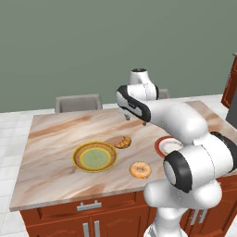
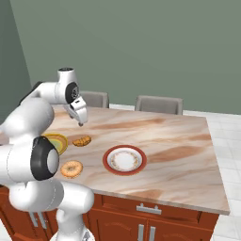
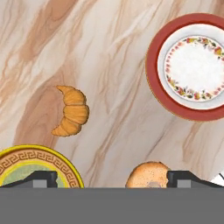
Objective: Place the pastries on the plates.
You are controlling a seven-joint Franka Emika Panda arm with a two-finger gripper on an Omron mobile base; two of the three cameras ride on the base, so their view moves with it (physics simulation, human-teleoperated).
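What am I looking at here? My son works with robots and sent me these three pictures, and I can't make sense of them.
It's a computer-rendered kitchen. The white machine is a robot arm ending in a two-finger pincer. Two pictures come from cameras behind the arm, on its left and right; the third looks straight down from the hand itself. On the marble counter lie a croissant, a donut, a yellow-rimmed plate and a red-rimmed white plate. Both plates hold nothing yet. The pincer hangs open above the counter, holding nothing.
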